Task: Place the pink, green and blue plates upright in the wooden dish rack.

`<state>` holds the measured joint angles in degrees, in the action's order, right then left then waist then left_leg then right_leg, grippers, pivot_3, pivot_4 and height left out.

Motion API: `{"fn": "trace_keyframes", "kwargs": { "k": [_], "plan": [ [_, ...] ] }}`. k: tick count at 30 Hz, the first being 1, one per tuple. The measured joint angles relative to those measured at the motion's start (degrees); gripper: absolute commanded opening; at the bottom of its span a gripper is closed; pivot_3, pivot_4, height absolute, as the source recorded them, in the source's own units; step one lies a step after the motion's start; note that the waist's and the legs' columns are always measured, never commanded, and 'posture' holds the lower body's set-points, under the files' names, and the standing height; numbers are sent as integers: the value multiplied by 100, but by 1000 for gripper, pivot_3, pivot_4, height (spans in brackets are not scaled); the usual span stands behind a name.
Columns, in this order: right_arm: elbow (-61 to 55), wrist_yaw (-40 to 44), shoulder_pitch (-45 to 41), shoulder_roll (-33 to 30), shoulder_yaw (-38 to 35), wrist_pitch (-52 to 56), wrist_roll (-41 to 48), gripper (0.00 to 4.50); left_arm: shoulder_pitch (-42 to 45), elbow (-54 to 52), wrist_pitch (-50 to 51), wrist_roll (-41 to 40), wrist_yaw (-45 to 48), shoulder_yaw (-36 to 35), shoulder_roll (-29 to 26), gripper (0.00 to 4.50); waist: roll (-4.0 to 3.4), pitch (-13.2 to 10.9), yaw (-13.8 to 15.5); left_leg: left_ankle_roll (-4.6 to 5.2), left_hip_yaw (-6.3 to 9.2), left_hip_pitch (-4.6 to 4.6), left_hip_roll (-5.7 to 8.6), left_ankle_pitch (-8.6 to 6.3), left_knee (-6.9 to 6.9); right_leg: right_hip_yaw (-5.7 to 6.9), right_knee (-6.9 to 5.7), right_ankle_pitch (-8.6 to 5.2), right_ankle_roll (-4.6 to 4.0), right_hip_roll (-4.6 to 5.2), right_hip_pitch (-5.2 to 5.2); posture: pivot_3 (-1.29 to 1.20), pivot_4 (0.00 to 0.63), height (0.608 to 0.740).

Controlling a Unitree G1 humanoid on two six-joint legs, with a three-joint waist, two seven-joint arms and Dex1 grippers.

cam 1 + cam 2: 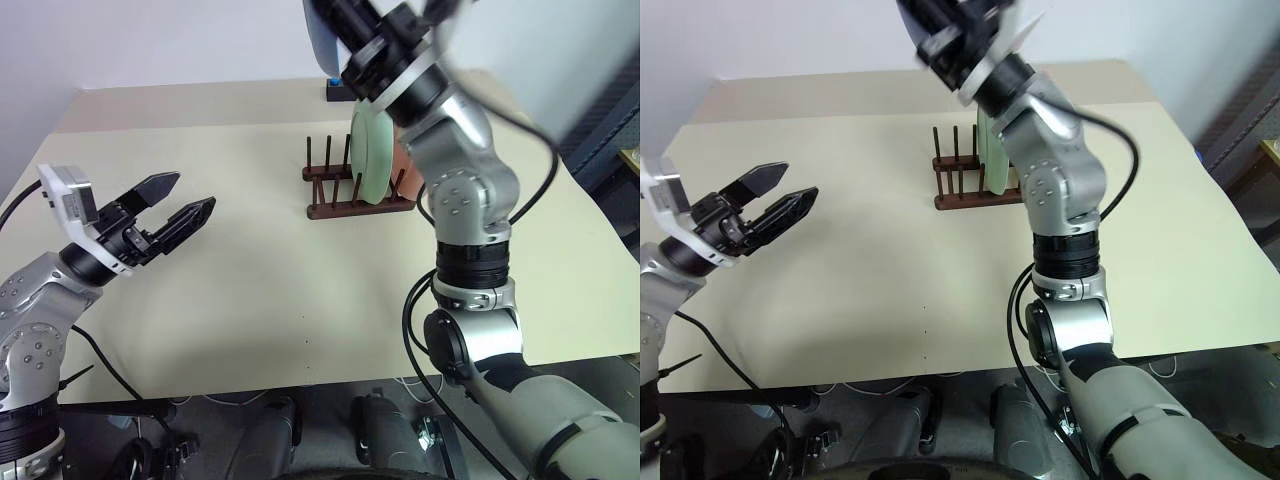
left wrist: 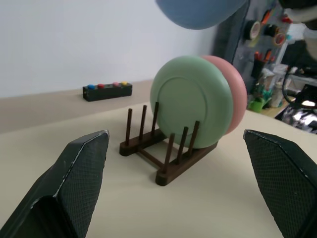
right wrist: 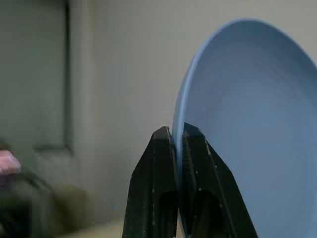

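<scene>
From the head views, your left gripper (image 1: 178, 207) hung over the near left of the table (image 1: 250, 300) with its jaws spread wide and nothing between them. The rack (image 1: 355, 192) sat far and to the right, well apart from it, with the green plate (image 1: 368, 152) upright between its pegs and a sliver of pink plate (image 1: 402, 165) just behind. Your right arm reached up over the rack, its gripper (image 1: 958, 38) at the top edge holding what looked like the blue plate (image 1: 322, 40), though blur hid the grip there.

In the left wrist view, you had green and pink standing side by side in the rack's far slots, near pegs bare, the blue plate above and a black button box (image 2: 107, 91) beyond.

In the right wrist view, your fingers (image 3: 153, 188) pinched the blue plate's rim, nearly closed.
</scene>
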<state>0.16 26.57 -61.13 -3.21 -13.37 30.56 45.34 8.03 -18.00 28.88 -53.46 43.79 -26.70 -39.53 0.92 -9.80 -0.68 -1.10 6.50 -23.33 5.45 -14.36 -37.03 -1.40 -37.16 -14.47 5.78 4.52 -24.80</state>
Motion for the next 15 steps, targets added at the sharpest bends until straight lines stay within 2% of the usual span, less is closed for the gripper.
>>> {"fn": "trace_keyframes", "kwargs": {
  "k": [2,9,15],
  "plan": [
    [140,-355,0,-6,-355,483,604,0,16,116,-159,131,147,-2,-39,4464,-2,0,-16,1,-4,0,1,-1,1,-2,-1,0,0,2,-2,0,150,740],
    [739,-1175,374,-2,-775,1609,1594,0,-233,338,-444,404,1034,-94,-511,4464,-22,-8,-68,2,-19,-4,-1,-1,19,-9,-3,0,0,3,-24,0,150,740],
    [786,-1331,533,16,-783,1863,1871,0,-294,401,-482,460,1307,-237,-645,4464,-24,-9,-57,32,-19,-8,-3,-18,14,-8,-5,0,1,2,-25,0,150,740]
  ]
}}
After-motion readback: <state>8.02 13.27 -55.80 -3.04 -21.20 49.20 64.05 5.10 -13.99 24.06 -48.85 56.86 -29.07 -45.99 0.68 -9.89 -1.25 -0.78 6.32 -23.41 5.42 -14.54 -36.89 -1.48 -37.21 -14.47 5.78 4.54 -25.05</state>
